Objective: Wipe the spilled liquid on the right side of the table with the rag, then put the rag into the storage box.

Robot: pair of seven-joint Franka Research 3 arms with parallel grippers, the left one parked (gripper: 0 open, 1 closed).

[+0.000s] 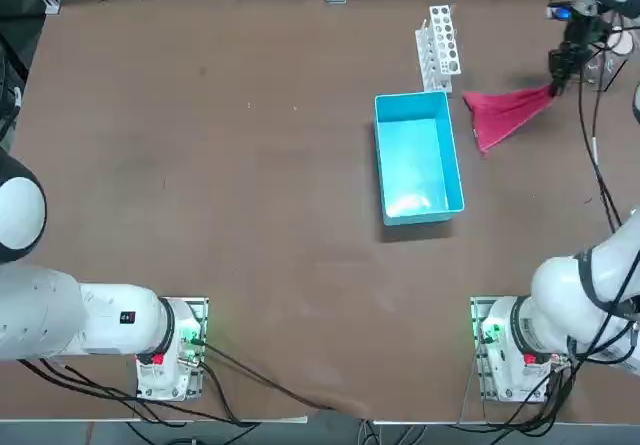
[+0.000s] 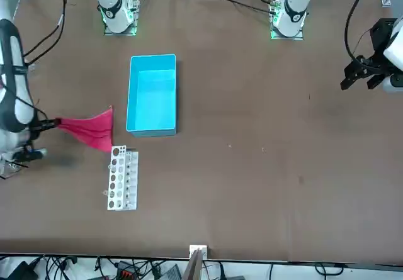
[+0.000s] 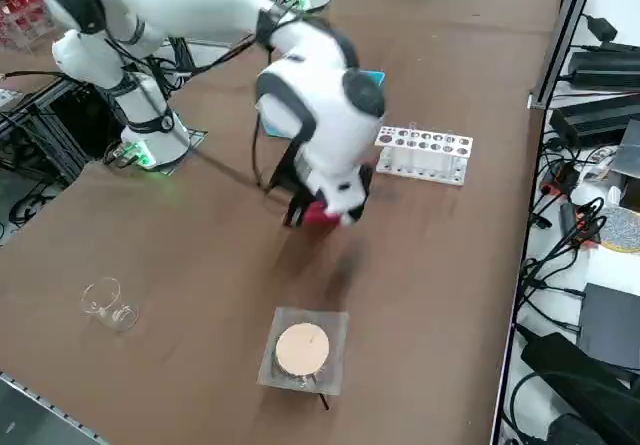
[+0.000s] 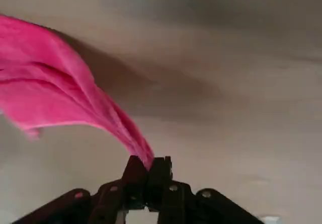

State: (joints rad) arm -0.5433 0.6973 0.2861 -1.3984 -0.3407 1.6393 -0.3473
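Red-pink rag [image 1: 503, 112] pinched by one corner in closed right gripper [image 1: 556, 86], trailing over far-right table [image 1: 250, 215]. Storage box [image 1: 417, 160] lies left of rag, slightly nearer, long axis near-far.

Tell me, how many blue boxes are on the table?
1. The blue storage box sits on the table, beside the white test-tube rack. The right gripper holds the red rag on its other side. None seem hidden.

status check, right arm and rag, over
Right gripper shut on rag, far right of table. Rag trails toward storage box, not in it. Test-tube rack beside box, path open.
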